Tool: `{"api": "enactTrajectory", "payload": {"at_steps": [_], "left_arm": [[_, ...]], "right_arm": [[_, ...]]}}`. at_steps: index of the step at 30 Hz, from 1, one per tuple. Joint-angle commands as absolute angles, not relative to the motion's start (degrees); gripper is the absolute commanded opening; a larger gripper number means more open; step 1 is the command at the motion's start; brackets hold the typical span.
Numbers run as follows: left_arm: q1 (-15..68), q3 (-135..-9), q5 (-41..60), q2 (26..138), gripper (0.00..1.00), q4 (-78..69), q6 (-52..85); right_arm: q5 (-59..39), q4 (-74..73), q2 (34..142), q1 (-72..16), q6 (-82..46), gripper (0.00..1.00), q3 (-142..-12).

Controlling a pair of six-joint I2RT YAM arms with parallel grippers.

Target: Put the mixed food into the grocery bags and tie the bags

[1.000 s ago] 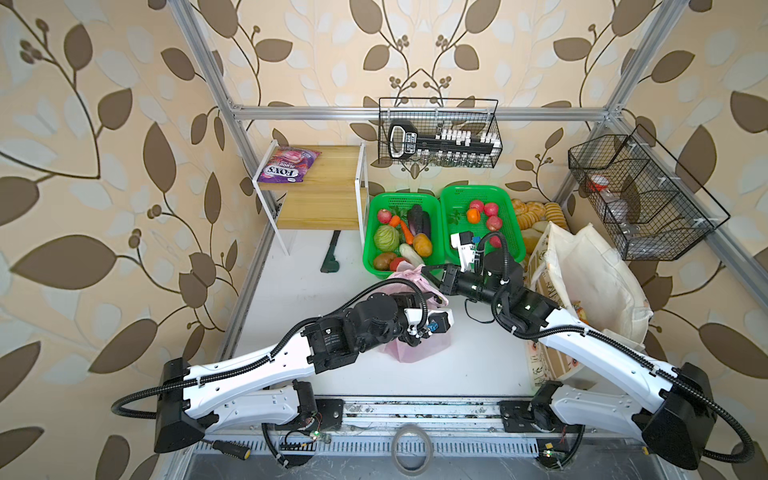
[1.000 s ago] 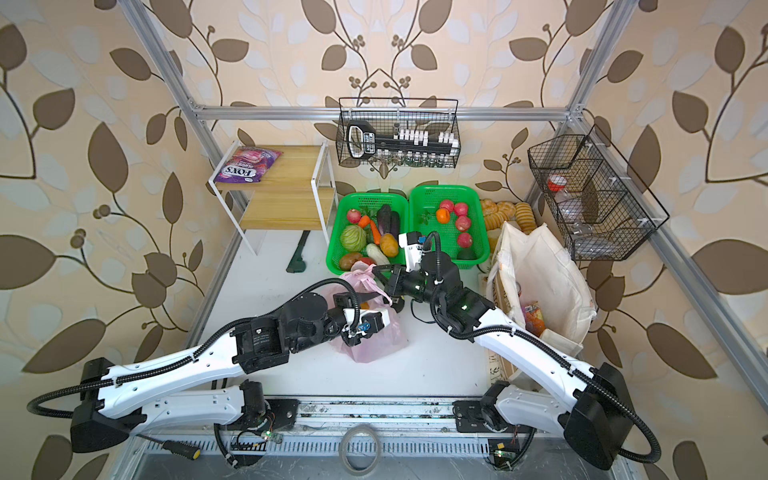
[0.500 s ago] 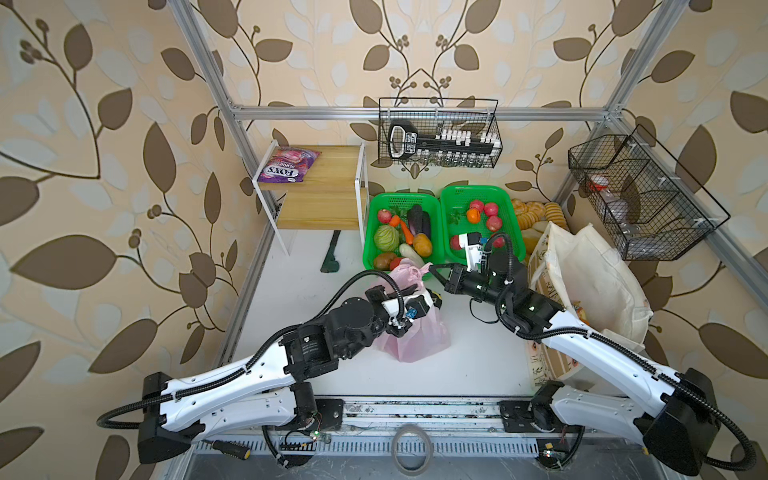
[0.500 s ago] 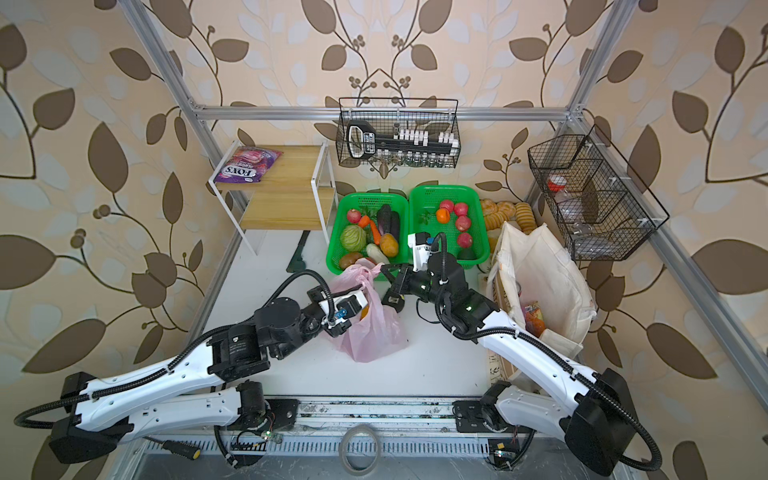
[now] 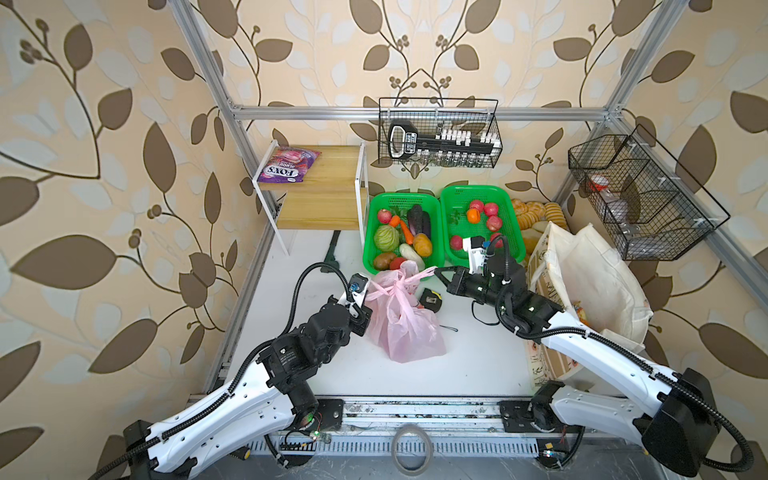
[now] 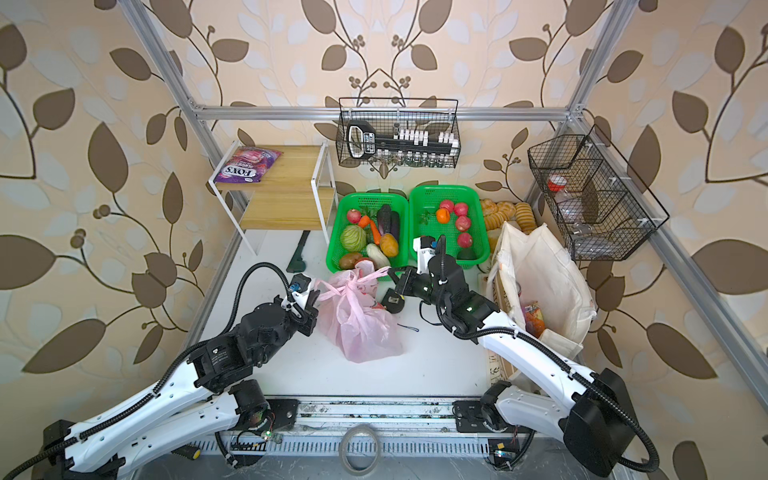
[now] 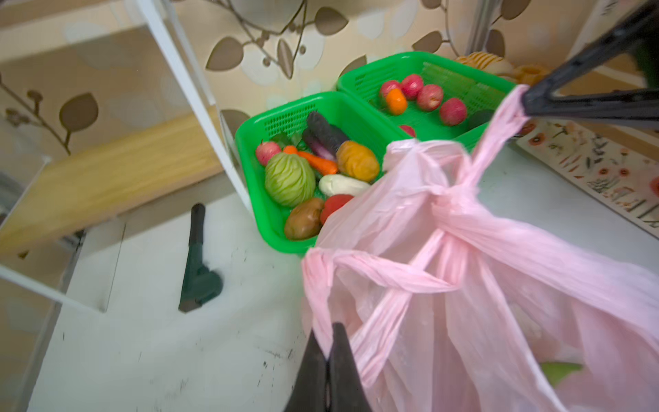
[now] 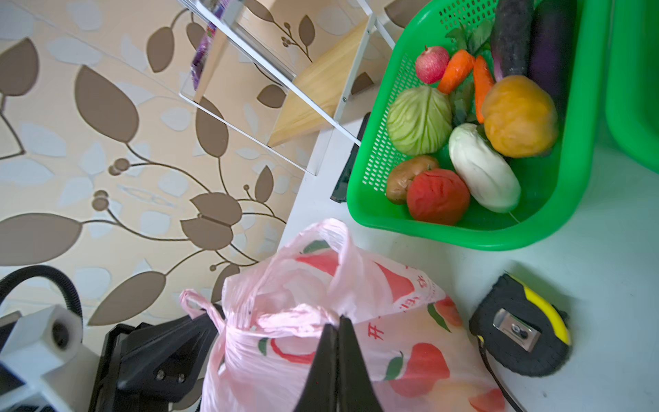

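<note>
Pinching one twisted handle of the pink plastic bag point(image 5: 401, 328) in my left gripper point(image 7: 326, 335), jaws closed tight on it; my right gripper point(image 8: 338, 323) clamps the opposite handle; the bag sits between both tips, handles crossed over its mouth; the canvas tote point(image 5: 590, 274) stands just beside my right arm.

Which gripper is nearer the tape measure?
Right. The right gripper, shut on a pink bag handle, is close beside the tape measure; the left gripper grips the bag's far side.
</note>
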State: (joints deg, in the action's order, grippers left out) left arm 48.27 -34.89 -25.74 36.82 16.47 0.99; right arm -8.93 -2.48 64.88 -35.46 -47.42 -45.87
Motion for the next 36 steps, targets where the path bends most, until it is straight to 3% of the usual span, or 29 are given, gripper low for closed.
{"api": "enactTrajectory", "payload": {"at_steps": [1, 7, 16, 22, 30, 33, 36], "left_arm": [[46.2, -33.7, -24.2, 36.0, 0.0, 21.2, 13.4], [46.2, -33.6, -18.8, 34.9, 0.0, 19.4, 14.2], [46.2, -34.9, -14.0, 37.0, 0.0, 18.2, 12.3], [46.2, -34.8, -13.6, 36.8, 0.0, 17.9, 12.3], [46.2, -35.2, -14.4, 37.1, 0.0, 18.3, 11.8], [46.2, -35.1, -14.9, 37.2, 0.0, 18.5, 12.1], [46.2, -35.2, -18.5, 36.9, 0.0, 20.2, 13.8]], "right_arm": [[-5.5, -0.9, 64.9, -35.0, -48.8, 0.0, -43.4], [-19.0, -12.0, 66.1, -35.9, -49.8, 0.0, -41.0], [-25.9, -18.2, 69.8, -37.7, -52.0, 0.42, -43.4], [-22.7, -17.5, 73.3, -38.3, -50.8, 0.48, -45.1], [-19.1, -18.4, 75.0, -38.3, -50.1, 0.23, -46.6], [-17.6, -17.9, 74.2, -38.4, -49.5, 0.06, -46.4], [-14.2, -15.5, 72.1, -37.9, -48.8, 0.0, -46.2]]}}
